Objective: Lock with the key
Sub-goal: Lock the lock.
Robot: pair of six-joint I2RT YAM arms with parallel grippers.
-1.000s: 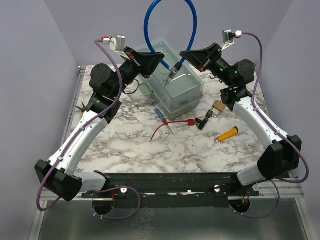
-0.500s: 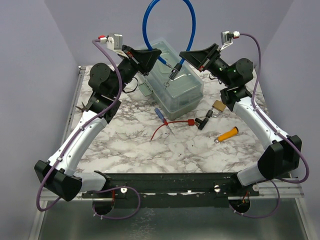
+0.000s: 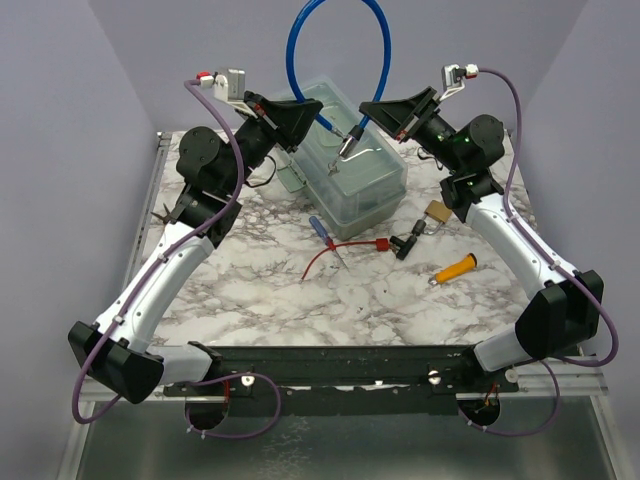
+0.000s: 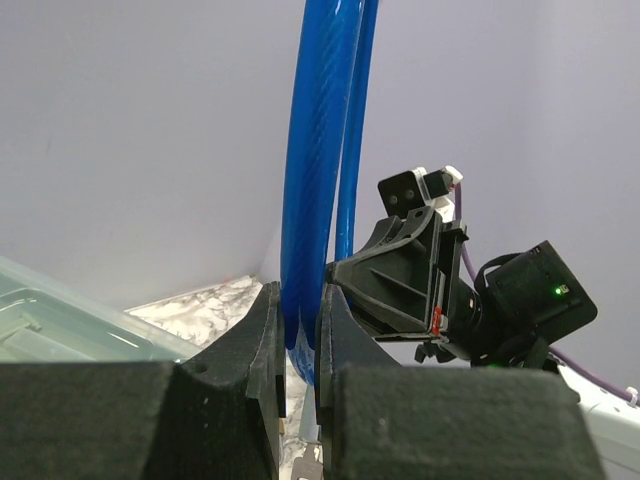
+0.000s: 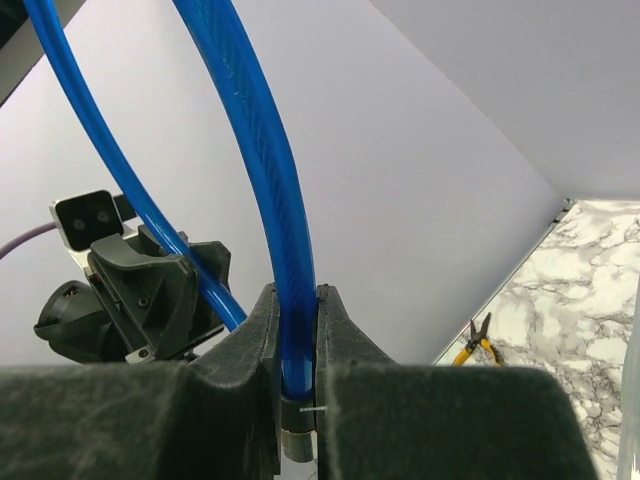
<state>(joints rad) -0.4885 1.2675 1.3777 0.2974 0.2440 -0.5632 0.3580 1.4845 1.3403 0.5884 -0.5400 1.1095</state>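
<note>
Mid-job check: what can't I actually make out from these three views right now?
- Any key: top view, too small; whether one sits in the padlock cannot be told.
- Whether the padlock's shackle is open: top view, too small.
- The padlock itself: outside both wrist views, which point upward.

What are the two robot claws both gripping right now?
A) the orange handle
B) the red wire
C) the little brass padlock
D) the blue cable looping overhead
D: each wrist view shows the blue cable pinched between the jaws; the padlock lies on the table.
</note>
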